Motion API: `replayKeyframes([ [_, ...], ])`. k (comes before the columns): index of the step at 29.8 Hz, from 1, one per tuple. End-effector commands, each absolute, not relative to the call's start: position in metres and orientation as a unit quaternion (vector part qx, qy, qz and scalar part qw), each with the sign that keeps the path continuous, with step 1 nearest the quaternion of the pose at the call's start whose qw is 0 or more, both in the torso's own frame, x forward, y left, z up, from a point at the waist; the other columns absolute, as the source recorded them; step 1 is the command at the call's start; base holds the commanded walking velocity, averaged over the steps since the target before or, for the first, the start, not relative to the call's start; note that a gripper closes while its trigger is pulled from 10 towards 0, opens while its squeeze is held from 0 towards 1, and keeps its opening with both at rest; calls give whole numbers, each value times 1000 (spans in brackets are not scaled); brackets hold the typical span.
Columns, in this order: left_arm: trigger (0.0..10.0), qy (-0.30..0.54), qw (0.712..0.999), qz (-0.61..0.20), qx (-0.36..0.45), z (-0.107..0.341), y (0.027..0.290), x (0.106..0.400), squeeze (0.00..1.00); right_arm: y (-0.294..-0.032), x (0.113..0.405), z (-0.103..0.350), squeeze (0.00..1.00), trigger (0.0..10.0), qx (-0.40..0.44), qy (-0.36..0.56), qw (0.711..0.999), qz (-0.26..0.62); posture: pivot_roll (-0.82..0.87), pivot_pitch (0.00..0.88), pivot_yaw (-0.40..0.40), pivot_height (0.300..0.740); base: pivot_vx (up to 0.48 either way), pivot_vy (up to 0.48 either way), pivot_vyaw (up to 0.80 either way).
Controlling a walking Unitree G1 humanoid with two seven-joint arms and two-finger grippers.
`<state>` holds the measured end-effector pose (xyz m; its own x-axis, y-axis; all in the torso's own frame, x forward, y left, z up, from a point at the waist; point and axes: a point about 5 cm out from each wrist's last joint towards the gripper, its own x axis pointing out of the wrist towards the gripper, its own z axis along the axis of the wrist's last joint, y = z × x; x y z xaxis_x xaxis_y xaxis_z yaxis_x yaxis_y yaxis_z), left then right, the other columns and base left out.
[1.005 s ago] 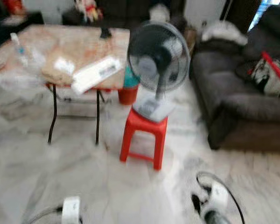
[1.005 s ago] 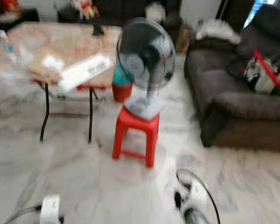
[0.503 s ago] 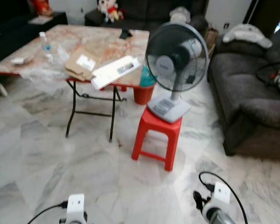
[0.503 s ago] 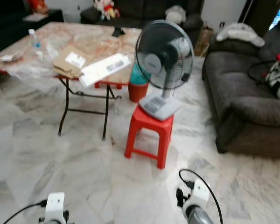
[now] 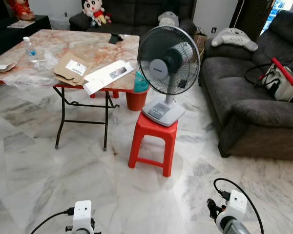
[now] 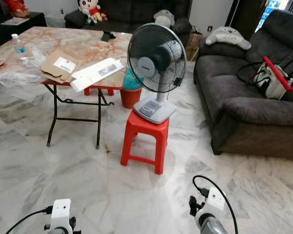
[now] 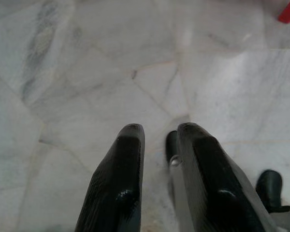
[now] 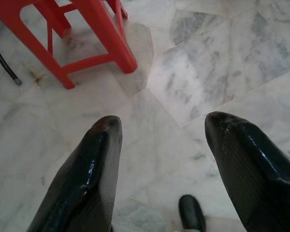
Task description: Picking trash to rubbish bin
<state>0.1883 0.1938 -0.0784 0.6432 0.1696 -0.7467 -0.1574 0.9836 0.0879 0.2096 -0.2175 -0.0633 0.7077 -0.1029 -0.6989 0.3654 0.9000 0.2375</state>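
I stand on a pale grey-veined marble floor (image 5: 49, 175) in a living room. Ahead is a folding desk (image 5: 88, 46) with a reddish marble-patterned top and thin black legs. On it lie a flattened cardboard piece (image 5: 71, 69), a long white box (image 5: 109, 76) reaching its near edge, crumpled clear plastic (image 5: 27, 78), a small water bottle (image 5: 29, 48) and a dark object (image 5: 115, 38) at the far side. Just beside the desk, a grey electric fan (image 5: 167, 68) sits on a red plastic stool (image 5: 153, 141). Behind them, on the floor at the desk's edge, is a red pot (image 5: 136, 100) with something teal in it; whether this is the rubbish bin I cannot tell. A dark grey sofa (image 5: 249, 97) on my right carries a bag (image 5: 278, 80) with a red stick.

Both my arms hang low. My wrist views look straight down at the floor. My left pincer (image 7: 159, 133) has its fingers close together with a narrow gap, holding nothing. My right pincer (image 8: 162, 123) is spread wide and empty, with the stool's legs just beyond it.
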Motion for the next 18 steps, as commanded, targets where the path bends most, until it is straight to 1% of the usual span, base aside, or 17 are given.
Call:
replayKeyframes([
  [1,10000,413,906,92,10,-77,196,191,0,-217,213,-62,0,10000,182,358,907,-129,-174,0,-58,740,0,480,0],
  [3,10000,415,905,94,11,-78,198,189,0,-216,215,-61,0,10000,183,357,907,-128,-174,0,-59,740,0,480,-675],
  [18,10000,414,905,90,12,-77,196,190,0,-214,222,-56,0,10000,176,347,914,-117,-173,0,-61,740,0,480,0],
])
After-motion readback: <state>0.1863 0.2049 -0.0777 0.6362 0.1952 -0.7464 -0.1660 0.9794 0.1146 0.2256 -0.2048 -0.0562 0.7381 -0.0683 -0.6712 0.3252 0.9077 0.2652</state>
